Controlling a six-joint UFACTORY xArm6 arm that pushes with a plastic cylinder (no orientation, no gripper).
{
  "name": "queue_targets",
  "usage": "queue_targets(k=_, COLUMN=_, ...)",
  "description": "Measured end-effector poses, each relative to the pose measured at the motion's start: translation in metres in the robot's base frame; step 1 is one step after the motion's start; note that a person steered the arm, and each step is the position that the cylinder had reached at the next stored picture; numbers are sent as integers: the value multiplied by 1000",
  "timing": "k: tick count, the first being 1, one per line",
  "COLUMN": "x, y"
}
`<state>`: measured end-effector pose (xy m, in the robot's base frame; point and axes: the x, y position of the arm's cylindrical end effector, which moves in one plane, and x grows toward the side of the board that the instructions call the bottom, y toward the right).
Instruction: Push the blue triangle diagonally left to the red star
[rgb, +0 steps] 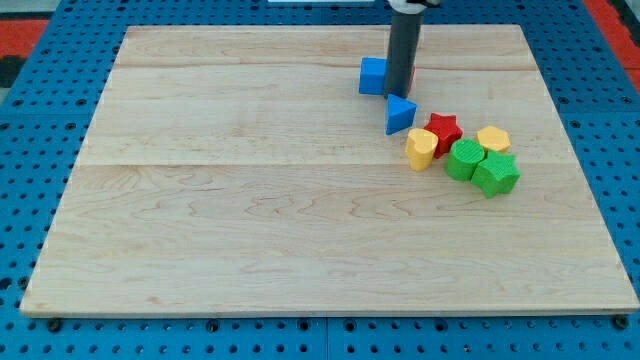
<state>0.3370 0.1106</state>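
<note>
The blue triangle (399, 114) lies on the wooden board (250, 200) right of centre, near the view's top. The red star (444, 129) sits just to its right and slightly lower, almost touching it. My tip (399, 93) stands right at the triangle's top edge, between it and a blue cube (373, 76) that lies to the tip's upper left. The rod hides part of a small red block (412, 78) behind it.
A yellow block (421, 148) lies below the triangle and star. Another yellow block (493, 139) sits right of the star. Two green blocks (464, 158) (496, 173) cluster below it. Blue pegboard surrounds the board.
</note>
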Motion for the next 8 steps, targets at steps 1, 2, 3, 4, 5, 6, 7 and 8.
queue_targets(k=1, x=29, y=48)
queue_targets(k=2, x=31, y=56)
queue_targets(k=3, x=34, y=61)
queue_targets(k=4, x=42, y=58)
queue_targets(k=5, x=42, y=39)
queue_targets(k=6, x=42, y=7)
queue_targets(k=7, x=42, y=-18)
queue_targets(k=8, x=49, y=-21)
